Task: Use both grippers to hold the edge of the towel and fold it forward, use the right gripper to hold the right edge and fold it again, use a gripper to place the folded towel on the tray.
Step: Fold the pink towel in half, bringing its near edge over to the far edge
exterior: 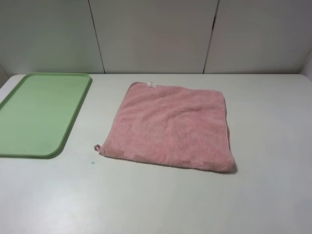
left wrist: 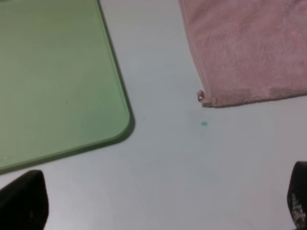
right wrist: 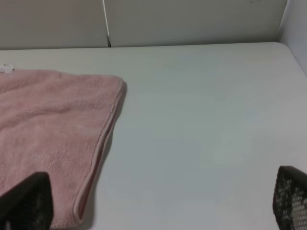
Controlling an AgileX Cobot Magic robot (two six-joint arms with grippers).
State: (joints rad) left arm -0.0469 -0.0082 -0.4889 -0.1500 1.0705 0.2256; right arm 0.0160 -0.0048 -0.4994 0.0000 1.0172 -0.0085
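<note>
Both pairs of jaws gape empty, so drop them onto the near hem [exterior: 165,161] of the towel [exterior: 170,122] lying flat mid-surface [exterior: 156,204], right of the tray [exterior: 39,112], one per corner, pinching hem only.

A pale, off-white tabletop [exterior: 161,200] filled most of the high view, smooth, matte and plain in colour. Behind its far edge stood a wall [exterior: 151,34] of flat light-grey panels. Two thin dark seams [exterior: 96,36] split the panels, both leaning slightly, and the right one looked darker in its upper part. A tiny teal speck [exterior: 92,163] lay on the tabletop, left of centre in the near half. At the far right corner a side wall [exterior: 308,66] met the tabletop's edge.
</note>
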